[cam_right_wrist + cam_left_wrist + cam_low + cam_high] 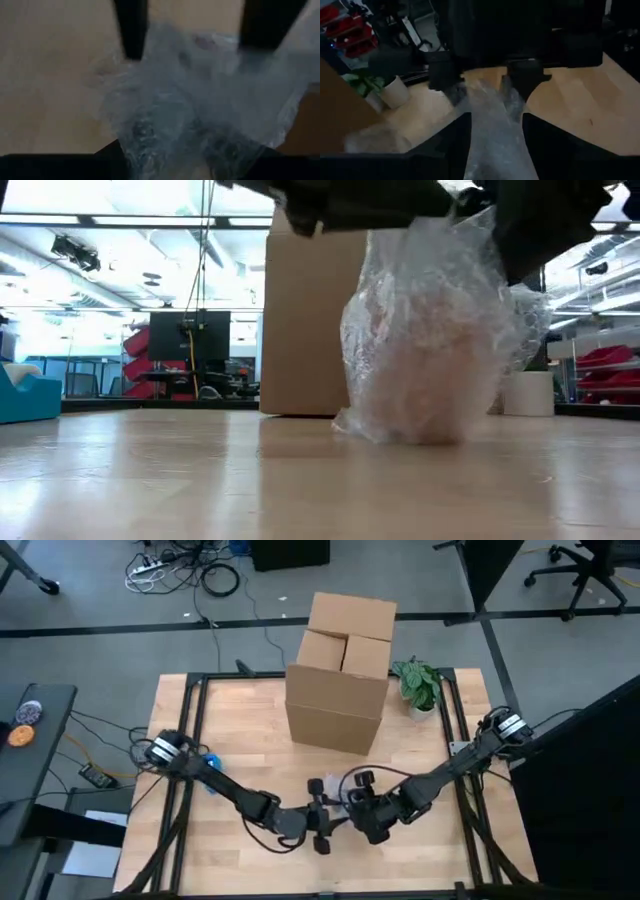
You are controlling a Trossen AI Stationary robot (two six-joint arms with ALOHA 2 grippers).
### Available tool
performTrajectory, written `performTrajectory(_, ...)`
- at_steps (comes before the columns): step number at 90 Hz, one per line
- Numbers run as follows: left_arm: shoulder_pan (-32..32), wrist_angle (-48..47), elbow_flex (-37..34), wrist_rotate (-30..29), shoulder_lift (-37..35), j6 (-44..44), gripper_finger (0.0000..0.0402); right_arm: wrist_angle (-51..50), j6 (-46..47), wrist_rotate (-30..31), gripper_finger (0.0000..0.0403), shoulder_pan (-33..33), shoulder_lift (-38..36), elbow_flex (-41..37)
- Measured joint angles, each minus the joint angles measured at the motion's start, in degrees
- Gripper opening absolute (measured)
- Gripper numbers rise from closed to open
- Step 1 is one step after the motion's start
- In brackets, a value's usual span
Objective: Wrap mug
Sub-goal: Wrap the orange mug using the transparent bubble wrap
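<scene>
Right now the mug (425, 370) sits on the table (230, 720) just in front of the cardboard box (340, 670), already bundled in clear bubble wrap (430, 310) so that only a pinkish shape shows through. Both arms meet over it. The left gripper (322, 825) seems to have its fingers spread either side of a gathered strip of wrap rather than pinching it; the right gripper (352, 802) stands wide apart above the bundle, holding nothing that I can make out.

I'd judge the mug hard and breakable under there, with some weight to keep it planted, while the wrap is light, springy and slippery, apt to spring loose once let go. The loose crest of film at the top looks the sensible place to take hold, not the padded body.

The table is pale wood in a black frame, with a small potted plant (418, 685) beside the box. Beyond lie grey floor, cables and office chairs.
</scene>
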Motion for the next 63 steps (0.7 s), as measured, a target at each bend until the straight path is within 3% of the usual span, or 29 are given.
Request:
performTrajectory(29, 2.09, -16.83, 0.04, 0.84, -3.74, -8.67, 0.0162, 2.45, 0.07, -0.15, 0.0115, -1.17, 0.09, -0.15)
performTrajectory(47, 6.33, -15.53, -0.29, 6.19, 0.41, -12.18, 0.0162, 3.48, 0.11, -0.37, 0.0112, -2.11, 0.24, 0.81)
performTrajectory(63, 8.61, -14.84, -0.16, 10.15, 1.73, -13.50, 0.0162, -3.13, 0.54, -2.83, 0.0112, -3.36, 0.26, 4.35)
